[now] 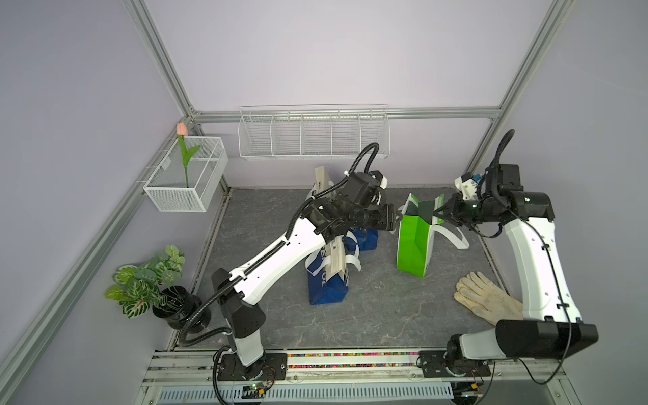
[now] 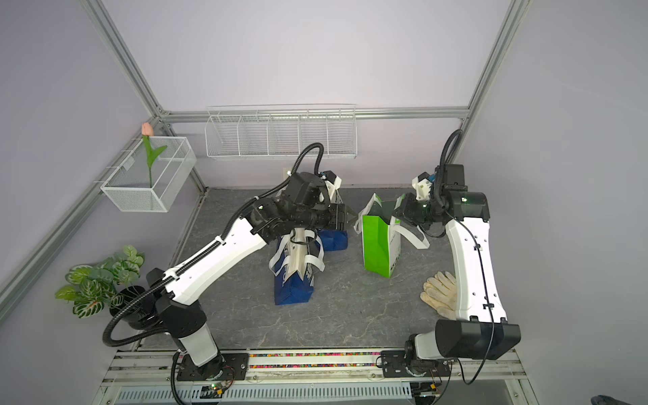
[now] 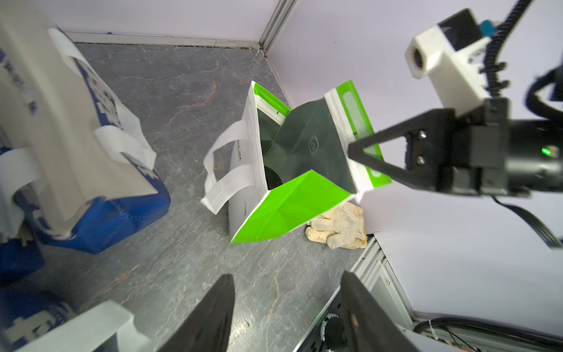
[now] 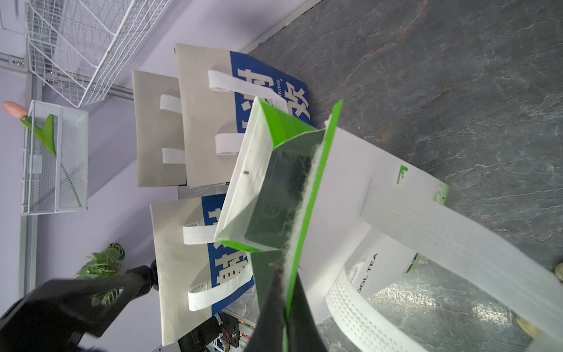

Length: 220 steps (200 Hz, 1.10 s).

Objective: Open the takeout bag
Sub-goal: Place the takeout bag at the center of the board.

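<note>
**Reader:** Where is the green bag (image 1: 415,242) standing?

**Legend:** It is standing upright on the grey table (image 1: 368,315), right of centre in both top views. Its mouth is gaping, and a dark lining is showing inside. Blue bags (image 1: 328,280) are standing to its left, under the left arm. A pale glove (image 1: 487,298) is lying near it toward the front, beside the right arm.

**Reader:** What is the right gripper (image 1: 437,212) doing?

**Legend:** It is pinching the bag's upper rim on the right-hand side. In the right wrist view its fingers (image 4: 271,307) are pressing together on the green edge of that rim.

**Reader:** And the left gripper (image 1: 399,214)?

**Legend:** It is hovering just beside the bag's left rim, level with the top. In the left wrist view its fingers (image 3: 213,311) are standing well apart and holding nothing. It appears to be clear of the bag, though the top views are too coarse to confirm this.
</note>
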Motion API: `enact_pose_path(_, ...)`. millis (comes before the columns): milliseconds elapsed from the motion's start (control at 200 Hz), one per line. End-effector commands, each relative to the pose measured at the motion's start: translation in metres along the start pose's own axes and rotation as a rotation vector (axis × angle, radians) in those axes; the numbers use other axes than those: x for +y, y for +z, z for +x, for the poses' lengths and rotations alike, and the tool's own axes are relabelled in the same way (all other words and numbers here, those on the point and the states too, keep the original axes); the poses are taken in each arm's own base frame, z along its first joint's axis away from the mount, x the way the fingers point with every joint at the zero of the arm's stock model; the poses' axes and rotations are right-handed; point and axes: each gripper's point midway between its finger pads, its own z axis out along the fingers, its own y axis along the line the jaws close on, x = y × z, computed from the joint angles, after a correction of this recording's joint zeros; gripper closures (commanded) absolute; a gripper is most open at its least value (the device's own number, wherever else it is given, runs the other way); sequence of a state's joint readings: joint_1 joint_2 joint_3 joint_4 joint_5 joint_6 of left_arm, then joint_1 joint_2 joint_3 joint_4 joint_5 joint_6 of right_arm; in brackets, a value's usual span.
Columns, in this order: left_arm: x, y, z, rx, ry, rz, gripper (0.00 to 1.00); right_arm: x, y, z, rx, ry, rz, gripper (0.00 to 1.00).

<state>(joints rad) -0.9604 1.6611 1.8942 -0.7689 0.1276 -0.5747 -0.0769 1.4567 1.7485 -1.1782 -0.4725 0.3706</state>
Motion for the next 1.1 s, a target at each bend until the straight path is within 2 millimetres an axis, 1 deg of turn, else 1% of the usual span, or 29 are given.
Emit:
enact_pose_path(0, 0.015, -0.027, 0.015, -0.008, 0.01, -0.049, 0.41, 0.016, -0.009, -0.025, -0.084, -0.042, -0.085, 0.93)
enact_pose_path(70, 0.022, -0.044, 0.022, -0.033, 0.006, -0.06, 0.41, 0.015, -0.006, -0.03, -0.087, -0.038, -0.106, 0.93)
enact_pose_path(200, 0.04, -0.067, 0.032, -0.077, -0.012, -0.108, 0.4, 0.009, -0.003, -0.037, -0.091, -0.029, -0.1, 0.93)
enact_pose_path(290, 0.052, -0.077, 0.038, -0.096, -0.042, -0.14, 0.4, 0.0, -0.001, -0.04, -0.092, -0.022, -0.091, 0.93)
enact_pose_path(410, 0.063, -0.081, 0.048, -0.11, -0.075, -0.151, 0.4, -0.012, 0.001, -0.04, -0.094, -0.024, -0.084, 0.93)
enact_pose_path(545, 0.075, -0.084, 0.059, -0.116, -0.112, -0.168, 0.4, -0.044, 0.017, -0.033, -0.062, 0.019, -0.001, 0.93)
enact_pose_path(610, 0.079, -0.085, 0.064, -0.117, -0.125, -0.17, 0.4, -0.06, 0.023, -0.03, -0.055, 0.049, 0.023, 0.92)
enact_pose_path(685, 0.084, -0.088, 0.068, -0.124, -0.137, -0.179, 0.41, -0.07, 0.026, -0.027, -0.054, 0.061, 0.035, 0.9)
enact_pose_path(770, 0.089, -0.092, 0.07, -0.127, -0.145, -0.192, 0.41, -0.071, 0.025, -0.025, -0.061, 0.059, 0.038, 0.83)
enact_pose_path(835, 0.093, -0.095, 0.071, -0.133, -0.152, -0.203, 0.41, -0.073, 0.021, -0.024, -0.073, 0.054, 0.054, 0.71)
enact_pose_path(880, 0.095, -0.096, 0.072, -0.135, -0.159, -0.207, 0.41, -0.075, 0.019, -0.024, -0.076, 0.054, 0.072, 0.65)
enact_pose_path(915, 0.097, -0.097, 0.072, -0.138, -0.162, -0.209, 0.42, -0.076, 0.018, -0.023, -0.077, 0.056, 0.082, 0.57)
enact_pose_path(945, 0.097, -0.098, 0.071, -0.141, -0.165, -0.209, 0.42, -0.077, 0.018, -0.023, -0.078, 0.056, 0.087, 0.53)
enact_pose_path(1030, 0.098, -0.099, 0.071, -0.147, -0.17, -0.208, 0.42, -0.077, 0.016, -0.021, -0.079, 0.057, 0.089, 0.48)
enact_pose_path(1095, 0.097, -0.1, 0.072, -0.146, -0.17, -0.204, 0.42, -0.076, 0.013, -0.02, -0.086, 0.055, 0.097, 0.47)
